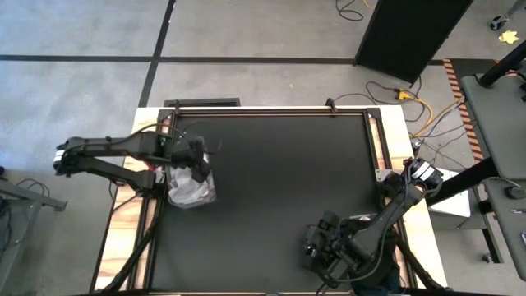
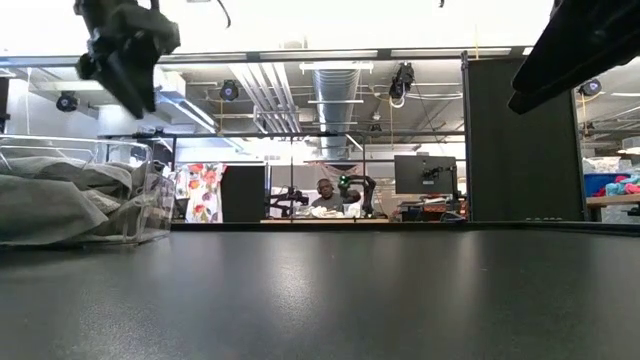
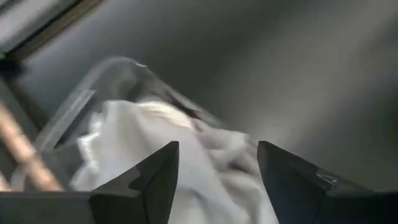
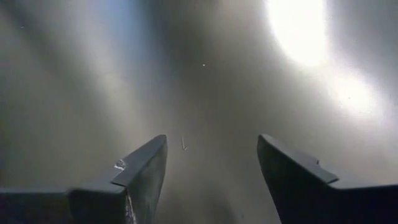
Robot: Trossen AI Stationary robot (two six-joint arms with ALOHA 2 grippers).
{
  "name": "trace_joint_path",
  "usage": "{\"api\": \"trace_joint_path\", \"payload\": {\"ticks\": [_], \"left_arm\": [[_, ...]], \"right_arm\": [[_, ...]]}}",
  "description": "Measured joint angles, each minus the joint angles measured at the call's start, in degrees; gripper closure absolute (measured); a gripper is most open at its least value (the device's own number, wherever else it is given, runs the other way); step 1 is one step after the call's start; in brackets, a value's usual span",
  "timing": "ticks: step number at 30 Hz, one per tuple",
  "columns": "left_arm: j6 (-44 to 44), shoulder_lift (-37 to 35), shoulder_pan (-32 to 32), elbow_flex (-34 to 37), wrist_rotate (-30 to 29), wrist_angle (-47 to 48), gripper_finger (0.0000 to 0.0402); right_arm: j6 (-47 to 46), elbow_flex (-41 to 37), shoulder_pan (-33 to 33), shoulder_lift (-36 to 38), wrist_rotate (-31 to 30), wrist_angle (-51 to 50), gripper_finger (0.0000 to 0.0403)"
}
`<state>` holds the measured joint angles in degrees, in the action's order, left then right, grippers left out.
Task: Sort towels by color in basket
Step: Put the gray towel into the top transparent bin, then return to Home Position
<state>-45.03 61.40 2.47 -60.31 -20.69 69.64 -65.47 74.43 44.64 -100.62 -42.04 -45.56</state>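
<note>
The left gripper [image 3: 214, 180] hangs just above the clear basket [image 1: 191, 186] at the table's [image 1: 279, 197] left edge, its fingers spread apart and holding nothing. The light grey and white towels [image 3: 155, 149] lie heaped in the basket directly beneath and between those fingers, not touching them. The right gripper [image 4: 211, 177] waits near the table's front right, over bare tabletop, fingers wide and empty

Pale grey-white towels [image 1: 191, 187] fill a clear basket [image 2: 150, 190] on the black table [image 1: 279, 197].
</note>
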Motion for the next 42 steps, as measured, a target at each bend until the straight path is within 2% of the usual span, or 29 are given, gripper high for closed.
{"api": "trace_joint_path", "payload": {"ticks": [4,8,11,13,19,24,32,37,42], "left_arm": [[-1.22,0.69,-0.56,2.25,4.07,-0.44,0.0234],[-5.45,0.92,-0.54,8.94,4.79,-1.04,0.0307],[-6.18,0.92,-0.49,15.46,4.79,-5.46,0.0374],[-6.53,0.88,-0.50,19.62,4.81,-8.64,0.0393],[-9.48,1.25,-0.54,29.23,8.62,-11.62,0.0387],[-9.49,0.70,-2.19,30.45,10.56,-11.20,0.0400],[-6.40,0.22,-4.40,23.77,11.17,-7.71,0.0378],[-4.81,0.16,-4.78,17.77,11.06,0.59,0.0358],[-3.64,0.02,-7.33,10.49,10.93,8.74,0.0349]], "right_arm": [[0.06,-0.26,0.22,0.00,-0.04,0.02,0.0168],[0.06,-0.84,0.22,0.00,-0.04,0.02,0.0170],[-0.13,-1.52,0.22,0.00,-0.07,0.04,0.0166],[-0.55,-2.06,0.22,0.00,-0.04,0.10,0.0161],[-0.57,-3.56,0.20,0.00,-0.02,1.45,0.0151],[5.92,-3.56,0.09,0.00,-0.06,3.09,0.0151],[28.41,-3.29,-2.25,0.00,-0.15,8.61,0.0180],[31.16,-2.39,-4.57,0.00,-0.32,10.35,0.0199],[41.34,-5.49,-4.65,0.00,-7.58,19.53,0.0212]]}}
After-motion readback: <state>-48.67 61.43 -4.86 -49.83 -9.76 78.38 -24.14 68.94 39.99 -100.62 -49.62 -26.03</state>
